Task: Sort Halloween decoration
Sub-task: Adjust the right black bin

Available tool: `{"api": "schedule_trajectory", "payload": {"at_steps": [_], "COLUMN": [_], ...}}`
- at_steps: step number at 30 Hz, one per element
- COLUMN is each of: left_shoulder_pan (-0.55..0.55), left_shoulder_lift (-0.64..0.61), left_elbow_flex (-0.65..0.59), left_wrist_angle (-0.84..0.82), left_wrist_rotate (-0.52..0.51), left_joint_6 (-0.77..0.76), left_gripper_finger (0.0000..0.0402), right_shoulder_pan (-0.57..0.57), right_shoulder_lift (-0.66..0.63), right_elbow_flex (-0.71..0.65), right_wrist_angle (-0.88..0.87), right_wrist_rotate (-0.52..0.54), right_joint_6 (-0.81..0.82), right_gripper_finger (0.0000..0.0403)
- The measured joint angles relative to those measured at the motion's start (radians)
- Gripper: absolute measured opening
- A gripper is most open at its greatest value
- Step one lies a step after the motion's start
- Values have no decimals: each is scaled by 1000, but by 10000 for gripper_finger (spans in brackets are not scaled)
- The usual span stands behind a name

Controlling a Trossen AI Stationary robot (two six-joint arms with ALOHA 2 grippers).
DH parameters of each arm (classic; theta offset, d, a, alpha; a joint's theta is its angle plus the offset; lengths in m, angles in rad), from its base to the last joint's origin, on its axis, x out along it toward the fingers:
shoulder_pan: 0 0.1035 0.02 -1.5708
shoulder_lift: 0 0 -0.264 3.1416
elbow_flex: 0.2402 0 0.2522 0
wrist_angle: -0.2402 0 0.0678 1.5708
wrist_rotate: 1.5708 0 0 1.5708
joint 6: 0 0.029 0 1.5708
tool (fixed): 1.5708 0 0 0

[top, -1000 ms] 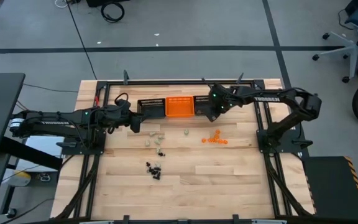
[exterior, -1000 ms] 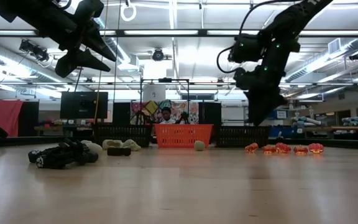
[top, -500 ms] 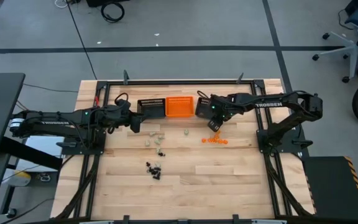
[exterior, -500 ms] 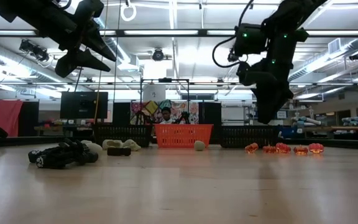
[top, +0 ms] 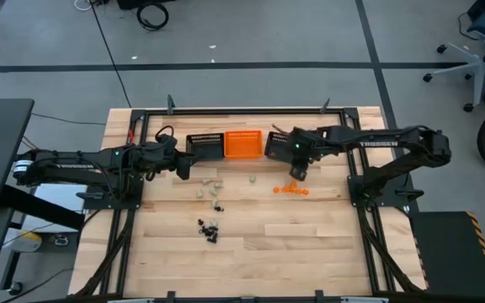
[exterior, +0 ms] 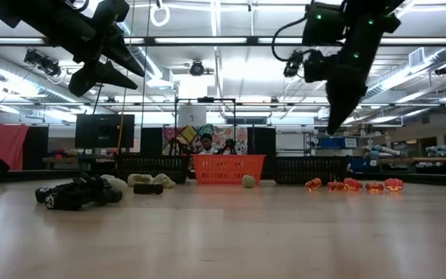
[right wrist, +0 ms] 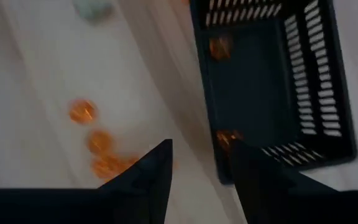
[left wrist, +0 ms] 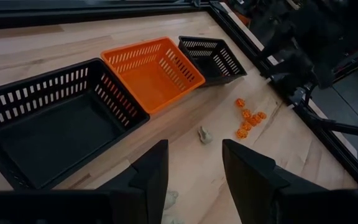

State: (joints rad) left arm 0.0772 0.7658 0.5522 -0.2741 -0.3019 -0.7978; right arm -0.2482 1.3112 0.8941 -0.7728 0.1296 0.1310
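1. The orange trinkets (top: 290,189) lie in a loose row on the wood, just below the right-hand black basket (top: 276,144); the beige ones (top: 210,187) and black ones (top: 208,227) sit left of centre.
2. The right gripper (top: 296,173) hovers over the orange row, fingers parted, holding nothing; a sloppy descent could scatter such tiny pieces.
3. The left gripper (top: 194,172) waits near the left black basket (top: 205,145), fingers apart, empty.
4. "TROSSEN" reads along the right arm (top: 377,144).

right gripper (top: 298,172) above orange trinkets (top: 290,189), black basket (top: 243,144) behind, fingers seemingly apart

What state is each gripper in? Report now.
Left gripper: open, holding nothing, above the table near the black basket.
Right gripper: open, holding nothing, above the orange trinkets.
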Motion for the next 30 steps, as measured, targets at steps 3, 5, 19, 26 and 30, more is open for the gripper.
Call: {"api": "schedule_trajectory", "payload": {"at_steps": [3,5,19,26,30], "left_shoulder_pan": [0,0,0,0,0], "left_shoulder_lift": [0,0,0,0,0], "left_elbow_flex": [0,0,0,0,0], "left_wrist_angle": [0,0,0,0,0], "left_wrist_rotate": [0,0,0,0,-1], "left_joint_6": [17,20,27,26,26], "left_gripper_finger": [157,157,157,157,157], "right_shoulder_pan": [13,15,49,-11,-55], "right_shoulder_lift": [9,12,11,11,11], "right_elbow_flex": [-32,-42,-151,-198,-199], "right_wrist_angle": [-14,-14,148,181,190], "right_wrist_rotate": [29,-12,-123,-22,6], "right_joint_6": [-34,-39,-134,-134,-131], "right_gripper_finger": [162,162,162,162,162]}}
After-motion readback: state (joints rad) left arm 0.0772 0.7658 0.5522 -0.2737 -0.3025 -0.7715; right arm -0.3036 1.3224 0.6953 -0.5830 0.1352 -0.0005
